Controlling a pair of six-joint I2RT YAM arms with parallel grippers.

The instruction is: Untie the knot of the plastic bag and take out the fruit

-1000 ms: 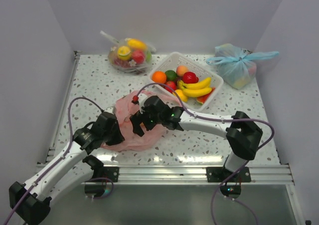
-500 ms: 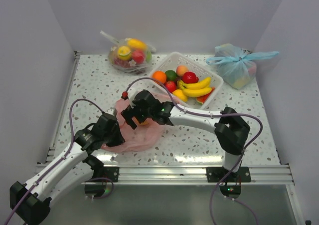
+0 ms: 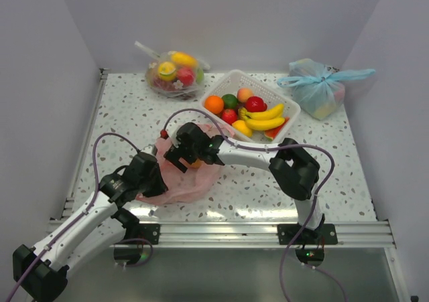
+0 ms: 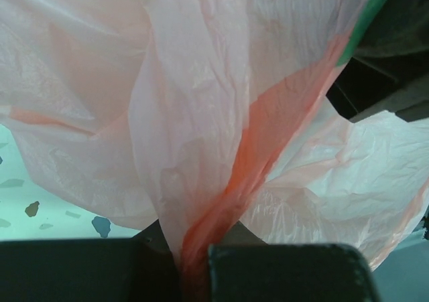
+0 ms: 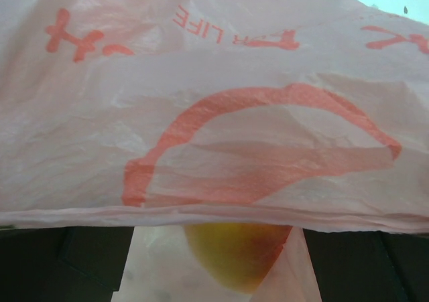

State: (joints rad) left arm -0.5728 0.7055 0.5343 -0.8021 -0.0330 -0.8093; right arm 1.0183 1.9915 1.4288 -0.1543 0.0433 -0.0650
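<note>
Left pincer (image 4: 194, 265) pinches the plastic bag (image 3: 175, 181); right pincer (image 3: 182, 156), fingers spread, straddles a fruit (image 5: 234, 255).

The top external view looks down from behind the arms over the whole table (image 3: 120, 108). Both wrist views press close against the pink plastic bag (image 3: 181, 181) (image 4: 201, 114) (image 5: 214, 114), their shared subject.

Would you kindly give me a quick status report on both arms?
Left pincer shut on plastic bag. Right pincer at fruit inside bag; closure unclear. Film drapes over fruit.
</note>
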